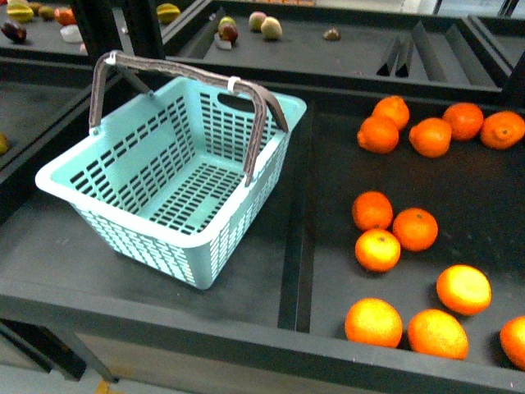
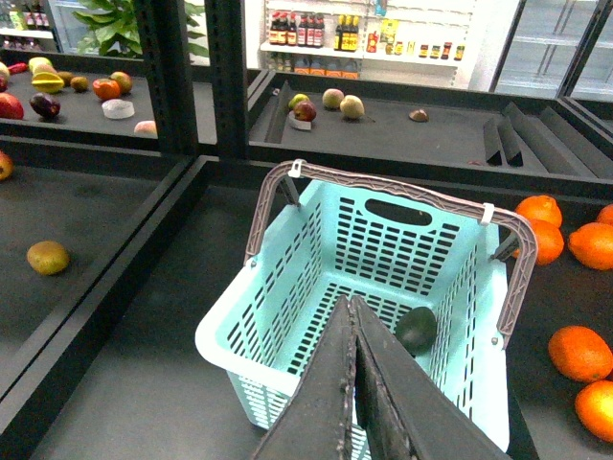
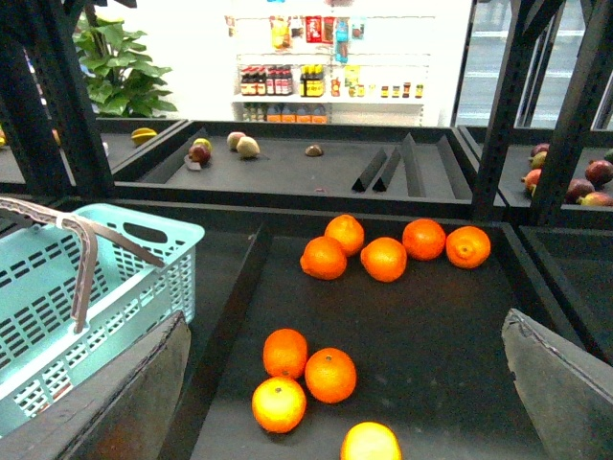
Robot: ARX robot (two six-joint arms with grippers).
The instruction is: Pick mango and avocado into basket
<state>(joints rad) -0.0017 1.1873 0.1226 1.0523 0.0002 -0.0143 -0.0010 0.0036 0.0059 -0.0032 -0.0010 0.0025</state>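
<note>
The turquoise basket (image 1: 168, 176) stands tilted on the dark left shelf, its grey handles (image 1: 258, 123) raised. In the left wrist view a dark green avocado (image 2: 417, 329) lies inside the basket (image 2: 287, 316), against its wall. My left gripper (image 2: 351, 305) is shut and empty, hovering above the basket's near rim. My right gripper (image 3: 347, 324) is open with nothing between its fingers, facing the oranges (image 3: 330, 374). A red-orange fruit (image 2: 106, 88) on the far back shelf may be the mango; it is too small to be sure. Neither arm shows in the front view.
Several oranges (image 1: 414, 229) lie scattered in the right tray. A raised divider (image 1: 295, 246) separates it from the basket's shelf. Mixed fruit (image 1: 271, 28) sits on the back shelves behind black uprights (image 2: 225, 67). A yellow-brown fruit (image 2: 47, 257) lies on the left shelf.
</note>
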